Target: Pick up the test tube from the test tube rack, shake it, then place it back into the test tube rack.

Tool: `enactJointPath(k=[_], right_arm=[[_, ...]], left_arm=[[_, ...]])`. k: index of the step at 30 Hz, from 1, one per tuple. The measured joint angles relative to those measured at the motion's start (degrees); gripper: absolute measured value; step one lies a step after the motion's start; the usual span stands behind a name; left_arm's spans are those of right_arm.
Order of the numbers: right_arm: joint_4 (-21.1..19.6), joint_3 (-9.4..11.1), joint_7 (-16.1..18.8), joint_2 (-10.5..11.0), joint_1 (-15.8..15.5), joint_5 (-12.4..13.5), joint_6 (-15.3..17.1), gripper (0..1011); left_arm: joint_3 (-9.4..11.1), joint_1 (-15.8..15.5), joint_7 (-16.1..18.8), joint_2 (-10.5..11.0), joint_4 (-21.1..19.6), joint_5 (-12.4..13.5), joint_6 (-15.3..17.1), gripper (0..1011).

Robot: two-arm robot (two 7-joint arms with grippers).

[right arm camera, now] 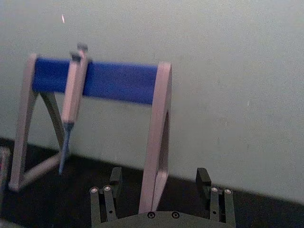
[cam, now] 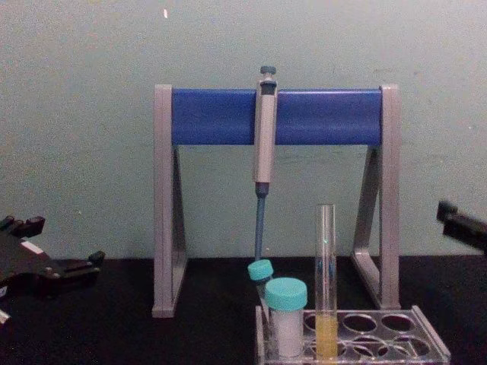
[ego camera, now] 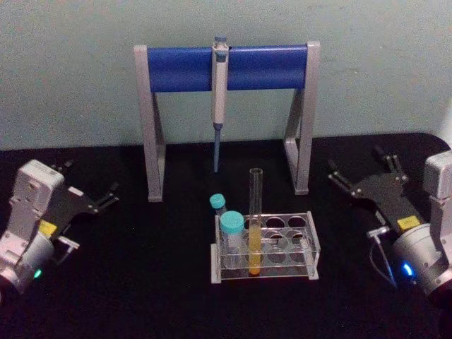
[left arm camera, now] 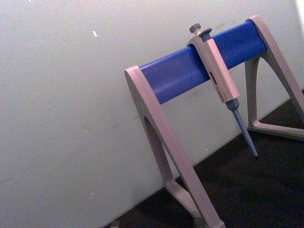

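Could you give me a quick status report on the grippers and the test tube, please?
Left gripper and right gripper open, parked wide. Test tube upright in test tube rack. Teal-capped vials right beside it.

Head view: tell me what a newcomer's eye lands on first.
The grey-and-blue pipette stand at the back, with a pipette hanging from its bar. In front of it, the tall test tube with yellow-orange liquid stands in the clear test tube rack, beside two teal-capped vials. The left gripper and right gripper flank them, open.
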Motion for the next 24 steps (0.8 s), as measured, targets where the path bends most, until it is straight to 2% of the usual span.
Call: enactJointPath(k=[10, 24], right_arm=[[5.50, 0.23, 1.87, -1.63, 0.52, -0.75, 2.52, 1000], [8.75, 0.93, 4.00, -3.09, 1.14, -1.96, 4.01, 1000]], left_arm=[[0.00, 0.00, 0.00, 0.00, 0.00, 0.00, 0.00, 1001], [0.00, 0.00, 0.00, 0.00, 0.00, 0.00, 0.00, 1001]])
